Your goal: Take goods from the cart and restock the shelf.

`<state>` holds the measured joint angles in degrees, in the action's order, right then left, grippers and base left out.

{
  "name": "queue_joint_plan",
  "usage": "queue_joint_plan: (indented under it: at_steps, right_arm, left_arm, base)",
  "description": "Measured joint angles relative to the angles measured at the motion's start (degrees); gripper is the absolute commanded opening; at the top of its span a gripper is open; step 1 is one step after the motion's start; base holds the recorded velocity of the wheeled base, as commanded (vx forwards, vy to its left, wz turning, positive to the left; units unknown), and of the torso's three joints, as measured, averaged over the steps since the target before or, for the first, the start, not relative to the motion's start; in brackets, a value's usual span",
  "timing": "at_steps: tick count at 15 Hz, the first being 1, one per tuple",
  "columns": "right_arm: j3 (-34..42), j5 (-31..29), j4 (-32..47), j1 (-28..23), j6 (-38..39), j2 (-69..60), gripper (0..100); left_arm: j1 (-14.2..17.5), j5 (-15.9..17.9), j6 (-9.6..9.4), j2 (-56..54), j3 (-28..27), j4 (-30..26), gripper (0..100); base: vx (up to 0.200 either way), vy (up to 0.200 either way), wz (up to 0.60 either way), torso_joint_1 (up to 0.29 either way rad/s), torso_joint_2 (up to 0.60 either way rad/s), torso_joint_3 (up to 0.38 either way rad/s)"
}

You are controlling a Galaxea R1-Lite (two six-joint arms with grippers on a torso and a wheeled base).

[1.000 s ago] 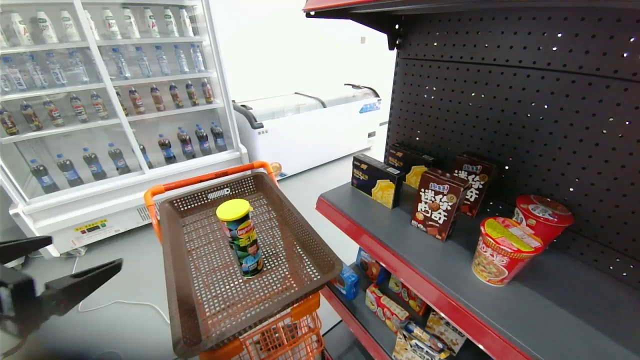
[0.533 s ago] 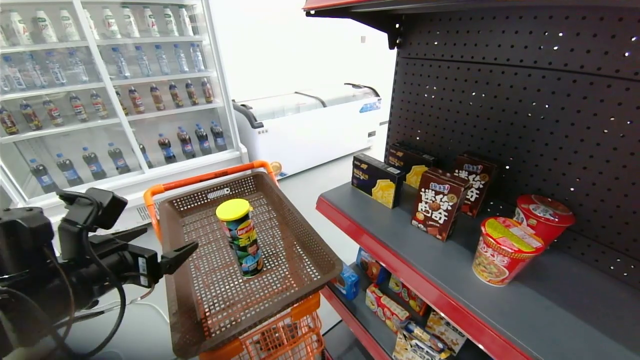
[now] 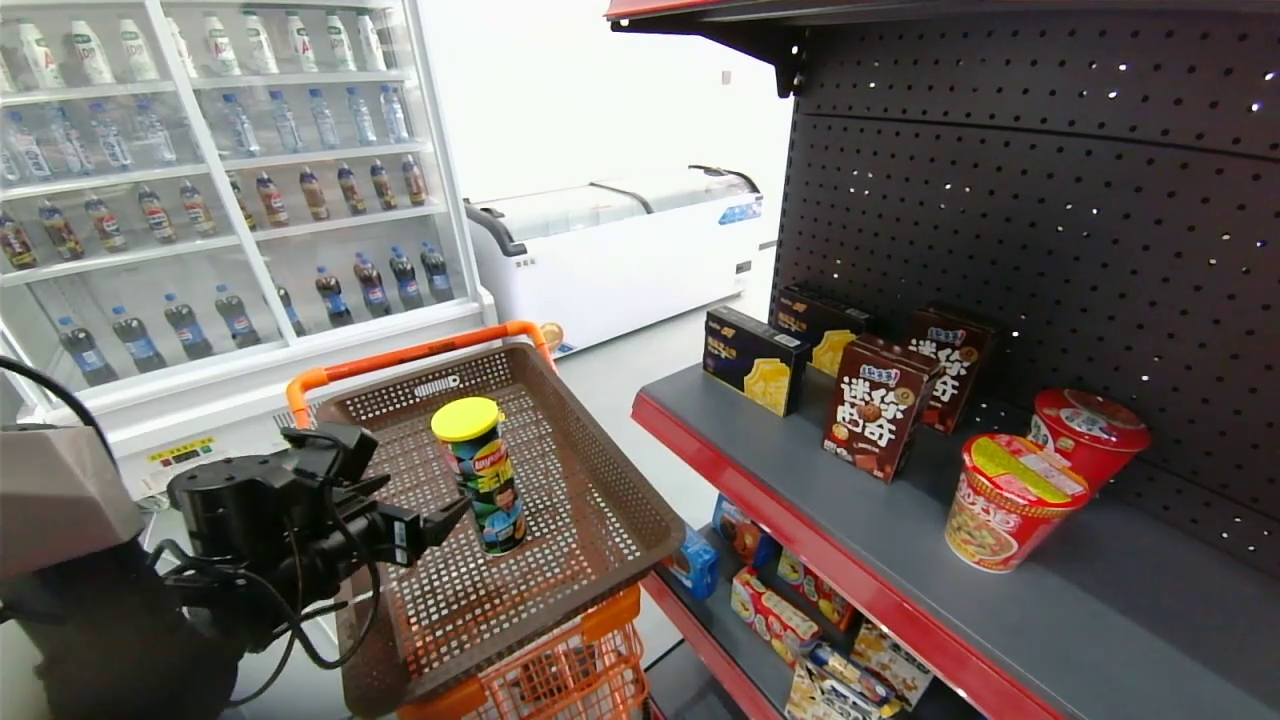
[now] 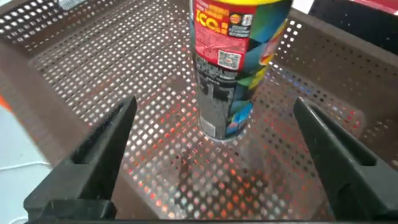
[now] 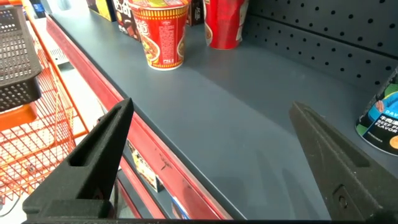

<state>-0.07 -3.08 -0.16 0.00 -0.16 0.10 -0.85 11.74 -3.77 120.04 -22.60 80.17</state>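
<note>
A tall chip can point(image 3: 481, 474) with a yellow lid stands upright in the brown perforated basket point(image 3: 590, 500) on top of the orange cart point(image 3: 560, 680). My left gripper point(image 3: 425, 500) hangs open over the basket's near left part, its fingers pointing at the can from just short of it. In the left wrist view the can point(image 4: 236, 68) stands just beyond the two spread fingers of that gripper point(image 4: 214, 109). My right gripper point(image 5: 211, 109) is open with nothing in it, above the bare grey shelf board point(image 5: 236, 124).
On the grey shelf point(image 3: 1050, 620) stand dark snack boxes point(image 3: 875, 420), a noodle cup point(image 3: 1005, 500) and a red cup point(image 3: 1085, 430); a blue can point(image 5: 382, 121) stands farther along. Its near end is bare. Drink coolers and a chest freezer stand behind the cart.
My left arm has swung in from the far left and now reaches over the basket, its open fingers close to the can. The can and the shelf goods have not moved.
</note>
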Motion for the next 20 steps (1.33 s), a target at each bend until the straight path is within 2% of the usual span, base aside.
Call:
queue_joint_plan:
  at_steps: [7,12,20]
  right_arm:
    - [0.0,0.0,0.0,0.0,0.0,0.0,100]
    - [0.0,0.0,0.0,0.0,0.0,0.0,100]
    - [0.0,0.0,0.0,0.0,0.0,0.0,100]
  left_arm:
    - [-1.43,-0.17,-0.52,13.97,-18.41,2.49,100]
    - [-3.3,-0.15,-0.35,18.63,-23.21,2.17,100]
    - [-3.77,0.13,-0.44,25.14,-33.6,1.71,100]
  base:
    - [0.0,0.0,0.0,0.0,0.0,0.0]
    - [0.0,0.0,0.0,0.0,0.0,0.0]
    - [0.0,0.0,0.0,0.0,0.0,0.0]
